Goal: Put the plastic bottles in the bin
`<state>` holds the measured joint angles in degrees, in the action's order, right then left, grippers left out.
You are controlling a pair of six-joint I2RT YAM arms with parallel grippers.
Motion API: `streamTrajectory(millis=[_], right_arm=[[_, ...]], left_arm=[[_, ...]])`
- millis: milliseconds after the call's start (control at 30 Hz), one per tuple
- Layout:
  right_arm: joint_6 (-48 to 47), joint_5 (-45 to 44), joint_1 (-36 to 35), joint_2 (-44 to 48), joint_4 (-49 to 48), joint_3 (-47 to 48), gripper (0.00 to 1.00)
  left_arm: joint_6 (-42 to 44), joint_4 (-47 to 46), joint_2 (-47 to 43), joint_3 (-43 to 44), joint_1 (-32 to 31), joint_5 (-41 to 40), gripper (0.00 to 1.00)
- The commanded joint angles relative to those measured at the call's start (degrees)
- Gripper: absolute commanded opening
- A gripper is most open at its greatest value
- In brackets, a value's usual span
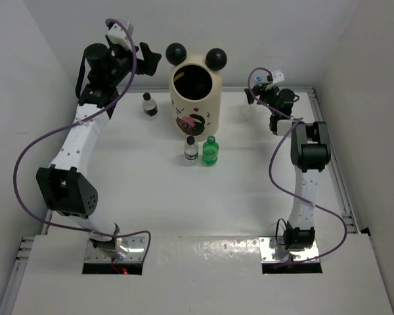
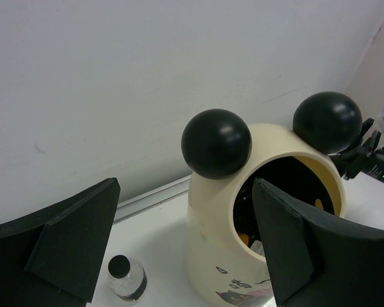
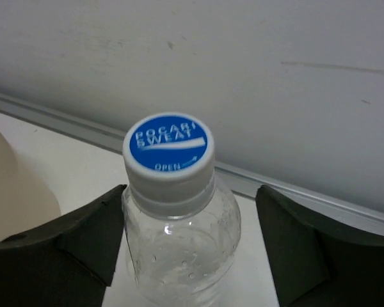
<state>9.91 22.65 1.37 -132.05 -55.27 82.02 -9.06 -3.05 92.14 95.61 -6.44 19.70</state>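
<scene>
Right gripper (image 3: 191, 256) spread around the blue-cap bottle (image 3: 169, 148)
Seems light, slippery; grab its middle. Left gripper (image 2: 185, 217) spread, empty

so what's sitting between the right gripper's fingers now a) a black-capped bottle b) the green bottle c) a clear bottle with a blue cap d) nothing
C: the right wrist view shows the clear bottle with a blue cap between the fingers of the right gripper, while the green bottle stands on the table near the bin.
</scene>
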Motion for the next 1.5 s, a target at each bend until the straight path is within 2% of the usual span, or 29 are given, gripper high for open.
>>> streamTrajectory(millis=[0,100,167,233,433,533,567,733,900,1000,1233,1367,1467], right_arm=[[-1.39,0.37,-0.93,-0.49,-2.74,1.74,0.76],[-2.17,0.37,-0.84,-1.02,-3.27,1.65,0.64],[-2.70,0.63,-0.93,-1.19,-4.32,1.04,0.38],[-3.14,0.99,-0.93,-1.19,-5.46,0.51,0.22],[-2.18,1.69,-0.93,3.63,-11.08,-5.10,0.07],[-0.34,2.48,-0.93,9.78,-12.76,-8.71,0.00],[0.97,3.00,-0.93,14.75,-12.85,-9.50,0.00],[6.25,7.92,-0.84,27.36,-10.30,-13.90,0.00],[13.02,14.68,-6.36,43.67,-1.36,-14.96,0.00],[13.90,16.80,-10.41,48.79,3.56,-14.17,0.00],[11.27,18.57,-19.02,49.70,8.68,-10.04,0.00],[3.64,18.74,-22.46,45.05,9.65,-6.88,0.00],[1.78,18.74,-23.60,40.83,9.30,-3.80,0.00]], left_arm=[[0.09,-1.09,0.76,2.82,-0.33,0.42,0.92],[0.09,-1.08,1.28,3.35,-0.33,0.42,0.92],[0.62,-0.56,1.29,3.35,-0.33,0.42,0.92],[0.62,-0.55,1.29,3.35,-0.33,0.42,0.92],[1.15,-0.03,0.24,2.65,-0.33,-0.10,0.92],[1.15,-0.03,-1.69,0.19,-0.33,-0.10,0.92],[1.15,-0.64,-2.22,-0.51,-0.33,-0.10,0.92],[-0.07,-2.04,-6.44,-5.86,-0.86,-0.72,0.92],[-0.08,-2.58,-12.14,-11.22,-1.39,-1.33,0.92],[-0.69,-1.97,-14.69,-13.86,-1.39,-2.73,0.92],[-0.62,0.23,-17.77,-16.69,-1.39,-3.27,0.92],[1.41,1.47,-19.97,-18.70,-0.86,-4.67,0.92],[2.20,1.47,-20.59,-20.46,-0.24,-4.67,0.92]])
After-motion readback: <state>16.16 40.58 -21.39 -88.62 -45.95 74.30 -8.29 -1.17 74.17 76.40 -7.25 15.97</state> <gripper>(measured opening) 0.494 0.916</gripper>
